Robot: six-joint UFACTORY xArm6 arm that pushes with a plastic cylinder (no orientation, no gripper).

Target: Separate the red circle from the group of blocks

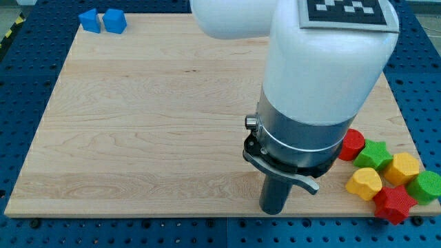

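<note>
The red circle [352, 145] lies at the view's lower right, at the top left of a tight group. The group also holds a green star [373, 154], a yellow hexagon-like block [402, 167], a yellow heart-like block [363, 182], a green block [424, 186] and a red star [394, 204]. My tip [273, 209] rests on the board near the view's bottom edge, well to the left of the group and apart from every block. The arm's white body hides the board behind it and part of the red circle's left side.
Two blue blocks [89, 20] [114, 21] sit side by side at the board's top left corner. The wooden board [138, 124] lies on a blue perforated table. The group is close to the board's right and bottom edges.
</note>
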